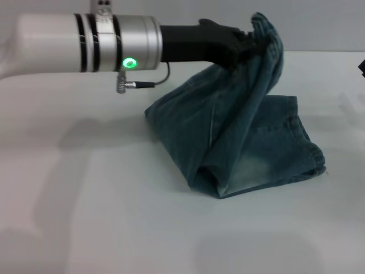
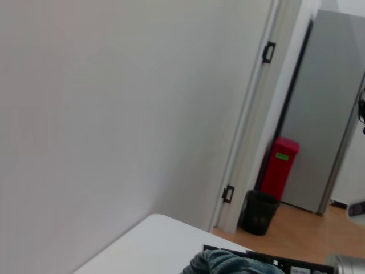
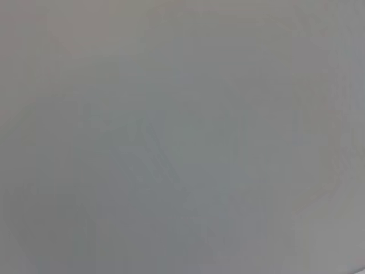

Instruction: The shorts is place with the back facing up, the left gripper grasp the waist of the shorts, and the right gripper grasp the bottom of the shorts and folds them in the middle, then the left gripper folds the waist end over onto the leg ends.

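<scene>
Setting: a plain white table [image 1: 114,228] before a pale wall; we see no other item on it in the head view.

Item 1, nearest: the faded blue denim shorts [image 1: 239,148], already doubled lengthwise, lying right of centre. Their lower fold rests on the table at the near edge, and the straight stitched leg ends [image 1: 308,151] lie flat to the right. We judge that this part stays down to serve as the landing place for the fold.

Item 2, farther back and higher: the darker, gathered waist [image 1: 268,34], lifted clear of the table and pulled into a standing ridge of cloth. The black two-finger left gripper [image 1: 242,43], on its white-silver arm with green glowing ring [image 1: 130,63], reaches in from the left with its jaws clamped on this waist end. We take the raised hold as the second fold under way: the waist is carried up so that it can be brought over onto the leg ends.

Item 3: the right gripper. We cannot find it; only a dark scrap shows at the far right edge of the head view, and its wrist view shows blank grey.

Item 4, background in the left wrist view: a red bin [image 2: 278,168] bearing a green label, too small to read, beside a black wastebasket [image 2: 259,212]. No brand or writing is legible anywhere.
</scene>
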### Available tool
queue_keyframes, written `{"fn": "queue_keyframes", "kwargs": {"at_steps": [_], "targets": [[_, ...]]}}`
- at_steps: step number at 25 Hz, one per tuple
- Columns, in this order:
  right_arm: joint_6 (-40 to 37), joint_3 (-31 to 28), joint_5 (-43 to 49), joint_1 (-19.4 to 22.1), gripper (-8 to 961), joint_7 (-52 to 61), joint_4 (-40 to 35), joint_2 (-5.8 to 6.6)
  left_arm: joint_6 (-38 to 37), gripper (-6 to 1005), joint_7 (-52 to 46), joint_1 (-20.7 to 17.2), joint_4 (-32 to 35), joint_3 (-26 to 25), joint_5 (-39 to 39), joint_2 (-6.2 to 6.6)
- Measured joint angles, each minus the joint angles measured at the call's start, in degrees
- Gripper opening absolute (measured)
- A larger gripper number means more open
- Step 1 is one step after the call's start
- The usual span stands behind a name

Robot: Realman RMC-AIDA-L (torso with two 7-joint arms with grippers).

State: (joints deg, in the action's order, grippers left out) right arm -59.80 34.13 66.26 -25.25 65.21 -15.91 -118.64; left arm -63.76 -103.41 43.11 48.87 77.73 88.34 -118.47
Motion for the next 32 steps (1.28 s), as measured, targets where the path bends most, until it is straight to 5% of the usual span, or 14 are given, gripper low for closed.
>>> {"fn": "queue_keyframes", "kwargs": {"at_steps": [9, 17, 32], "targets": [[0.1, -0.4, -0.1, 0.0, 559, 0.0, 0.2, -0.01, 5.7, 153, 1.7, -0.1, -0.3, 11.5, -6.9, -0.21], [0.2, -0.4, -0.1, -0.1, 559, -0.1, 0.4, -0.01, 7.8, 163, 3.0, -0.9, 0.4, 14.9, -10.1, -0.26], [-1.3, 0.1, 0.1, -0.6, 559, -0.1, 0.0, 0.01, 8.4, 743, 8.4, -4.4, 0.4, 13.5, -18.3, 0.05]]}}
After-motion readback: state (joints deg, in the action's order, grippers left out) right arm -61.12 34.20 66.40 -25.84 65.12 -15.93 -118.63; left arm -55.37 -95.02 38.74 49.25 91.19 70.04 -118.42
